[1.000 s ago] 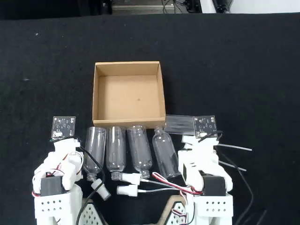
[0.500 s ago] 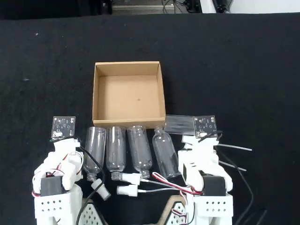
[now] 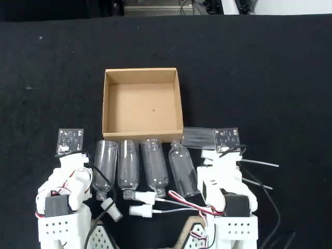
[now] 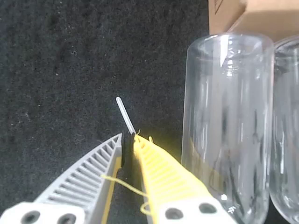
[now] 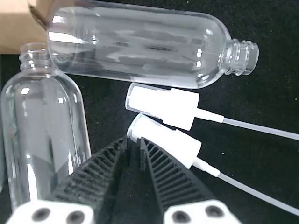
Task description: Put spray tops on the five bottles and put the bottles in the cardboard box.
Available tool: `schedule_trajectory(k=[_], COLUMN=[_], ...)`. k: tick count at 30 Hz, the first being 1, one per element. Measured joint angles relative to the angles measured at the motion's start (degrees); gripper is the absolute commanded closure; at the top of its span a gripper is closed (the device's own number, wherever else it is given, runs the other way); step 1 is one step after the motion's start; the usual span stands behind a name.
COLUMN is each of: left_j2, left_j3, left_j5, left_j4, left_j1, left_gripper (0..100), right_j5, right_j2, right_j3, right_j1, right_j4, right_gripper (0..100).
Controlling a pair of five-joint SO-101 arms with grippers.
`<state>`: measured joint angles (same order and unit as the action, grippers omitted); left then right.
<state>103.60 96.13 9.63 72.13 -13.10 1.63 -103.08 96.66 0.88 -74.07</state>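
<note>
Capping not begun: bottles (image 3: 128, 165) lie uncapped on the surface at 6 o'clock of the cardboard box (image 3: 142, 72). Left tool (image 4: 127, 140) and right tool (image 5: 134, 142) are both pressed together. Next, as I judge it: the left tool spreads and takes a spray top (image 5: 163, 106).

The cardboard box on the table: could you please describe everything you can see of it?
The cardboard box is brown, roughly square and shallow, open at the top with no flaps showing. It sits upright on the black table, its whole floor visible. Four clear bottles lie in a row just before its near wall; whether they touch it is unclear.
</note>
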Motion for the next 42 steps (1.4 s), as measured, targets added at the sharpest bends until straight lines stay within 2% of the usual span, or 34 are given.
schedule_trajectory(k=[22,28,32,34,38,42], left_j2=[0.1,0.1,0.4,0.4,0.9,-0.9], left_j3=[0.0,-1.2,-7.4,-11.9,-22.1,-28.1], left_j5=[0.4,14.1,18.4,18.5,18.9,18.9], left_j4=[-0.9,-5.8,-6.1,-6.3,-6.1,-2.8], left_j1=[0.1,0.2,-0.5,-2.5,-4.6,-4.6], left_gripper=[97,97,97,94,78,76], right_j5=[0.0,0.0,0.0,0.0,0.0,0.0], right_j2=[0.0,0.0,0.0,0.0,0.0,0.0], right_j3=[0.0,0.0,0.0,0.0,0.0,0.0], right_j1=[0.0,0.0,0.0,0.0,0.0,0.0], right_j4=[0.0,0.0,0.0,0.0,0.0,0.0], right_gripper=[98.7,98.7,98.7,98.7,98.7,98.7])
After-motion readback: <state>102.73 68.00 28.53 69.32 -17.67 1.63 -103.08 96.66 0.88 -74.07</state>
